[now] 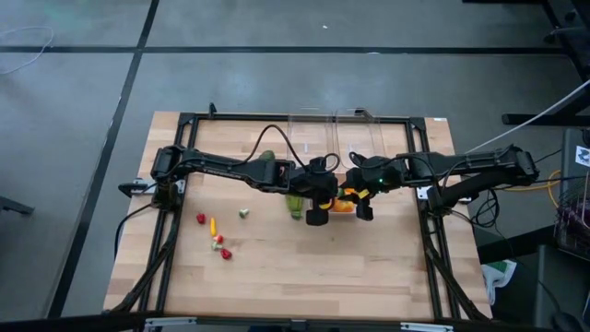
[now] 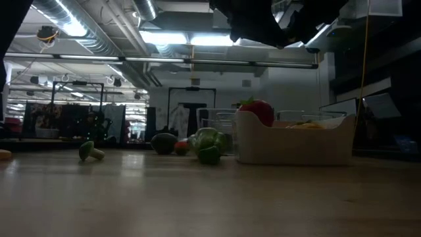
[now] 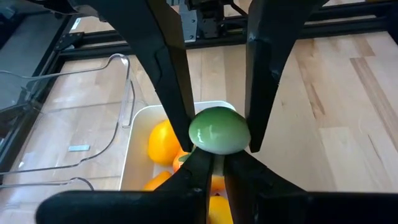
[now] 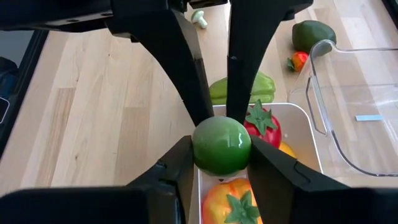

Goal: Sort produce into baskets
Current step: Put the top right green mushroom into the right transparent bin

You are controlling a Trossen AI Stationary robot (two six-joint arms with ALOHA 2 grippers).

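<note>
Wooden table (image 1: 277, 267), both grippers over whitish tub (image 4: 298, 124): left gripper (image 3: 217, 134) and right gripper (image 4: 221, 152) each clamped on green ball (image 3: 219, 130), looks like a handoff, or a drop.

no readable text, no labels, no brands, no numbers, no signs
</note>
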